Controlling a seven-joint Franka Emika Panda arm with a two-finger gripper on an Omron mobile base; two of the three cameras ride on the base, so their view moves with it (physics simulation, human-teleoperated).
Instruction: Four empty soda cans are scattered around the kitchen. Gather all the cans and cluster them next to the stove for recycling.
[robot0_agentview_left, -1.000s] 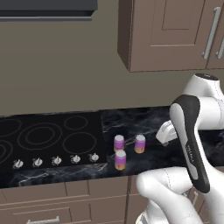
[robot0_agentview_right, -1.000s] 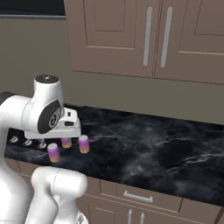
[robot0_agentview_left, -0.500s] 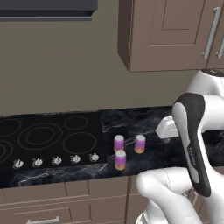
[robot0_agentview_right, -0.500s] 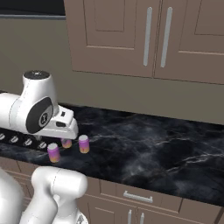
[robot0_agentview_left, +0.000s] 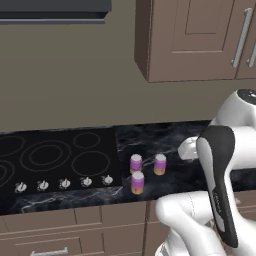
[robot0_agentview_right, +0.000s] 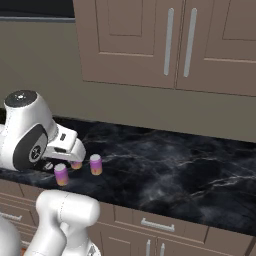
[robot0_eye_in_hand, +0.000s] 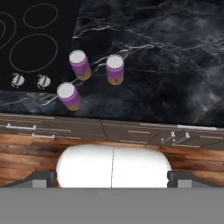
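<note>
Two purple soda cans (robot0_agentview_right: 78, 168) stand on the dark marbled surface (robot0_agentview_right: 165, 170), a third partly hidden behind the arm.

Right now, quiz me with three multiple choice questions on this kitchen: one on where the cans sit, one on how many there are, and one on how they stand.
1. Where are the soda cans?
A. On the black counter just right of the stove
B. On the burner rings
C. On the floor

2. How many cans show by the stove?
A. One
B. Three
C. Five

3. How do the cans stand?
A. Stacked
B. Lying on their sides
C. Upright, each apart from the others

Answers: 1 A, both base views put them on the marble beside the cooktop's edge. 2 B, the hand view shows three silver tops. 3 C, tops face up with gaps between them.
</note>
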